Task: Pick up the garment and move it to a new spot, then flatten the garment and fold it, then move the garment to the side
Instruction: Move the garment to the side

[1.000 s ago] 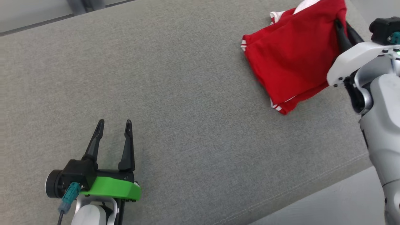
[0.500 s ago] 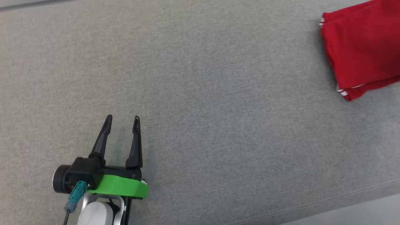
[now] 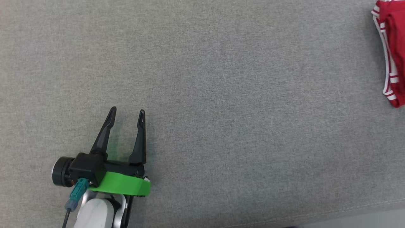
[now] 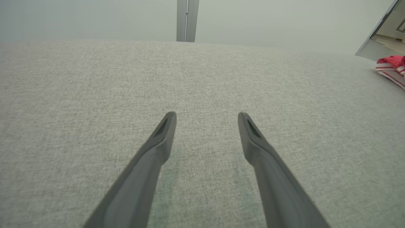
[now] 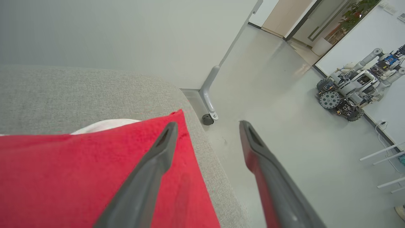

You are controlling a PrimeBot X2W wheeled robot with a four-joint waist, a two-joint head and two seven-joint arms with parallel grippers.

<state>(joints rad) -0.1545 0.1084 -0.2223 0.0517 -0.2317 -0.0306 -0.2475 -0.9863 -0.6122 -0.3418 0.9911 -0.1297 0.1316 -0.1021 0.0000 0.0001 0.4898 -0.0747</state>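
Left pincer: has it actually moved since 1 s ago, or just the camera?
Yes, likely. The view turned, but the left pincer now sits farther left of the red garment on the grey cushion, and about as far from the front seam.

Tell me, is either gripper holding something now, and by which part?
Nothing is held. The left gripper is open over the bare grey cushion; the right gripper is open, one finger above a corner of the red garment, not pinching it.

Garment [image 3: 398, 47]: red, white stripes along its hem bands. Surface [image 3: 221, 95]: light grey, fine mottled weave. Left pincer [image 3: 127, 110]: black fingers [image 3: 102, 139], bright green collar [image 3: 121, 186], teal connector [image 3: 77, 191]. Right pincer [image 5: 208, 123]: dark grey. Floor [image 5: 269, 79]: pale grey, plain
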